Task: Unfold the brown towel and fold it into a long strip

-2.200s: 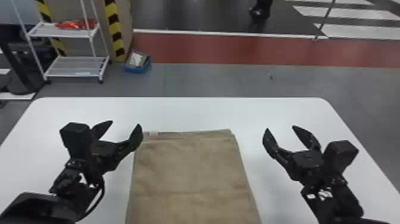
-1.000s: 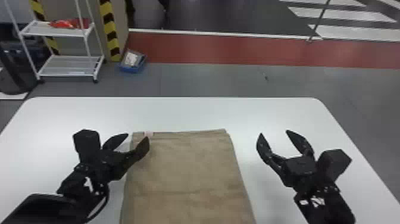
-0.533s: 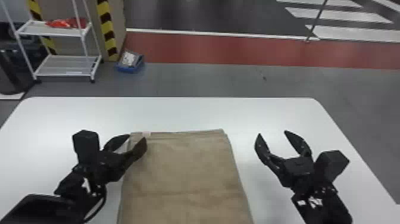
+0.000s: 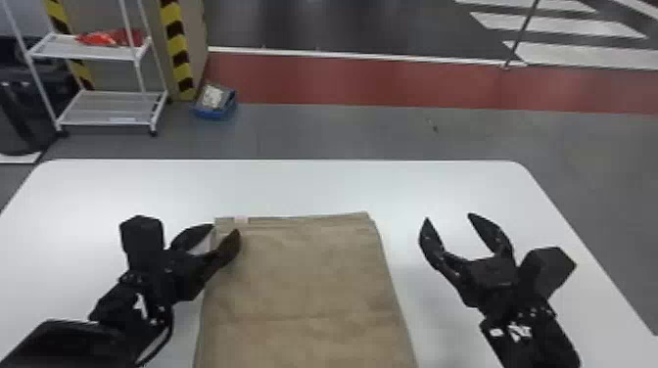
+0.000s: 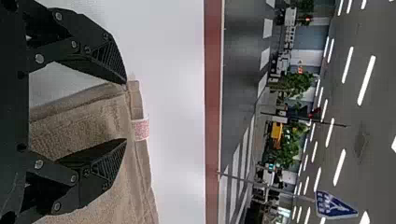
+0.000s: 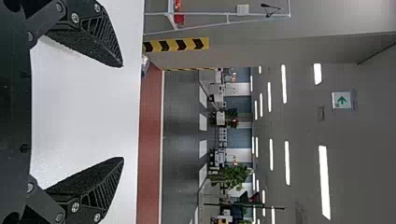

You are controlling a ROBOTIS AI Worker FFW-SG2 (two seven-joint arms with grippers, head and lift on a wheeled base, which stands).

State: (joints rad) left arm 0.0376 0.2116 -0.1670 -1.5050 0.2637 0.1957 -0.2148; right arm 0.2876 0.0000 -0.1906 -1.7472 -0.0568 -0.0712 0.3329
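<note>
Brown towel (image 4: 308,279), its near end cut off by the head view's lower edge, lies folded flat on the smooth white table (image 4: 342,188); its nap is fine, its hem stitched, with a small pale tag (image 4: 242,219). Left hand (image 4: 225,230): open about the far left corner, gripping nothing, contact indeterminable. Right hand (image 4: 448,218): wide open, empty, right of the cloth.

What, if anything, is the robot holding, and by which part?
Nothing: the left gripper stands open at the far left corner of the brown towel, and the right gripper stands open beside it.
</note>
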